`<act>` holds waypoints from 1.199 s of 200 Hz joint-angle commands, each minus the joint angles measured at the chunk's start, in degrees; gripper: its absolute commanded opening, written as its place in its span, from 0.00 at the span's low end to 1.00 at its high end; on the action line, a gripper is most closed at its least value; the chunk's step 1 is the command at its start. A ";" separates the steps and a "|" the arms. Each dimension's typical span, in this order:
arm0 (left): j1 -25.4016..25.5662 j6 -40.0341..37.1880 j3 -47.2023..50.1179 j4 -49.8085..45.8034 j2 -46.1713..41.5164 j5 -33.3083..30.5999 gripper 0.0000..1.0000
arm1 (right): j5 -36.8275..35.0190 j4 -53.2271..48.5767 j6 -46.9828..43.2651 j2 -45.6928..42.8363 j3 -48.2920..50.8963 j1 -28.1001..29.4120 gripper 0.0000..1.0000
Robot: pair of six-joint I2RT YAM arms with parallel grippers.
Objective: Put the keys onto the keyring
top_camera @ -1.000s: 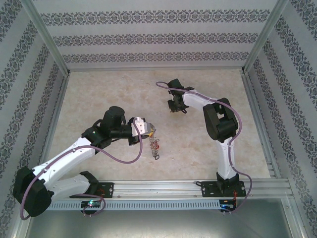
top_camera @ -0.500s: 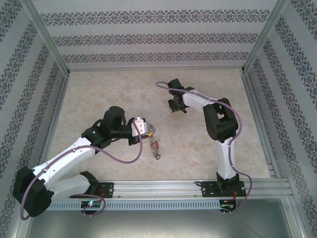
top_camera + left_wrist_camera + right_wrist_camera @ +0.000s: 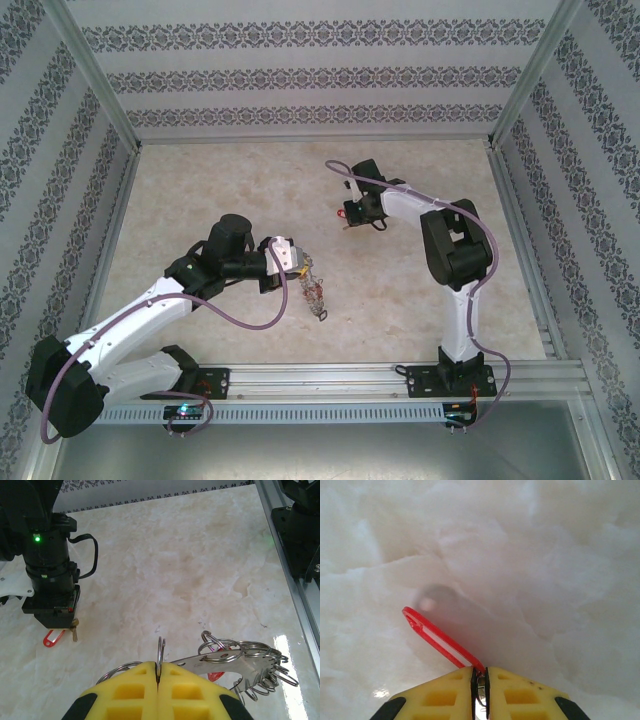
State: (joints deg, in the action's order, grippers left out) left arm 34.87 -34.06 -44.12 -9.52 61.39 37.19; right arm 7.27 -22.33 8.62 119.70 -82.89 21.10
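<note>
While left claw [image 3: 157, 677] pinches keyring [image 3: 235, 656], right claw [image 3: 480, 677] grips keys [image 3: 480, 692]; red tag [image 3: 440, 640] label unreadable.

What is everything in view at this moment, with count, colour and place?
small brass-coloured metal keys with a red oblong plastic tag: one bunch, key count unclear, brass and red, dangling from the right gripper
large round grey metal keyring: one, grey, fringed with small rings and keys, pinched by the left gripper
marble-patterned table: one, beige, under both arms
patterned walls: three, white with grey bands, around the table
aluminium rail: one, silver, near edge, carrying both arm bases
left gripper: one, yellow fingers, shut on the keyring
right gripper: one, yellow fingers, shut on the keys
</note>
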 commanded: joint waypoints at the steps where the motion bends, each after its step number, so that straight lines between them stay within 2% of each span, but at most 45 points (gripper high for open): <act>1: -0.15 -0.65 -2.03 1.08 -1.25 0.42 0.00 | 8.78 1.82 -0.46 -1.99 1.80 0.11 0.17; 50: -0.16 0.23 -1.37 2.01 -1.63 0.30 0.00 | 10.44 4.01 0.56 -2.23 3.18 -0.80 0.21; 75: -0.16 -0.29 -1.70 1.70 -1.60 0.21 0.00 | 5.75 2.02 -1.25 -2.39 2.91 -0.10 0.24; 133: -0.16 -0.57 -1.70 1.38 -1.96 -0.01 0.00 | 2.80 0.71 -1.24 -3.24 3.08 0.08 0.28; 157: -0.20 -0.48 -1.69 1.61 -1.63 0.34 0.00 | 2.43 1.06 -0.70 -3.74 3.35 0.25 0.37; 189: -0.16 -0.04 -1.57 1.77 -1.71 -0.10 0.00 | 3.73 1.21 0.45 -4.54 3.15 0.08 0.37; 240: -0.16 0.09 -1.42 1.98 -1.46 -0.04 0.00 | -4.47 -1.76 -4.00 -5.36 2.31 0.90 0.35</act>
State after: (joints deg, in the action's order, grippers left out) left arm 34.81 -34.04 -44.12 -9.52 60.86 36.77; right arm 8.56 -21.10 7.90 116.36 -80.09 20.88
